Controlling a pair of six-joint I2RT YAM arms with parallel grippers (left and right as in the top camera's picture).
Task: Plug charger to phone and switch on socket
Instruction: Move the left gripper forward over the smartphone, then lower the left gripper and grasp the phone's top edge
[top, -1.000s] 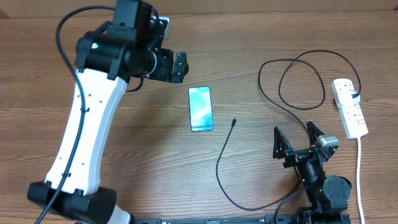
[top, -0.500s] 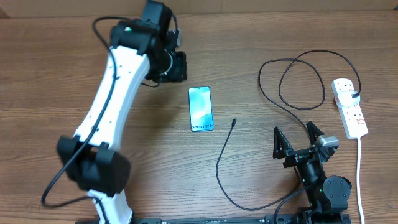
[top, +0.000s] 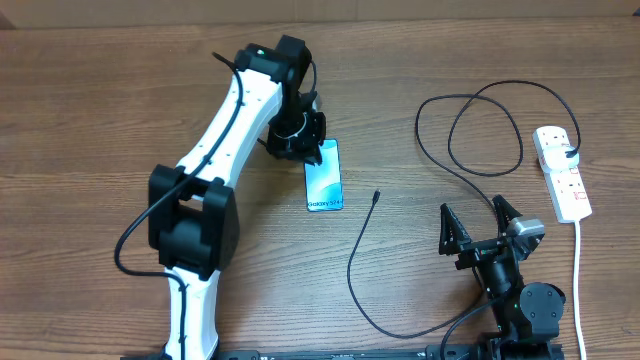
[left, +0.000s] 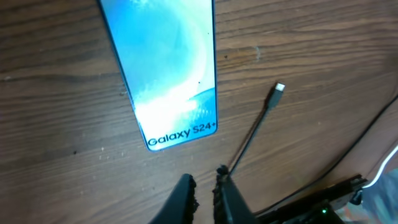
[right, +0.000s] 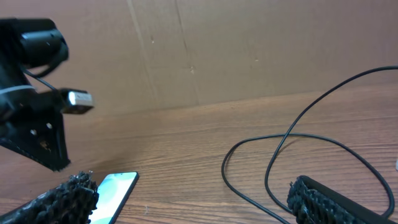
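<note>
The phone (top: 323, 177) lies flat on the table with its light blue screen up, and it also shows in the left wrist view (left: 168, 68) and the right wrist view (right: 115, 190). To its right lies the connector tip (top: 377, 196) of the thin black charger (top: 355, 270), apart from the phone (left: 279, 89). The cable loops back to the white socket (top: 562, 172) at the right edge. My left gripper (top: 308, 140) hangs above the phone's top left corner, shut and holding nothing (left: 205, 180). My right gripper (top: 472, 208) stands open near the front, empty (right: 193, 205).
The socket's white cord (top: 579, 280) runs toward the front edge at the far right. The charger makes a wide loop (top: 485, 130) between the phone and the socket. A cardboard wall (right: 199, 50) stands behind the table.
My left arm has come down from just behind and left of the phone to above the phone's top corner, and its gripper has gone from open to shut. The right arm, phone and cable have not moved.
</note>
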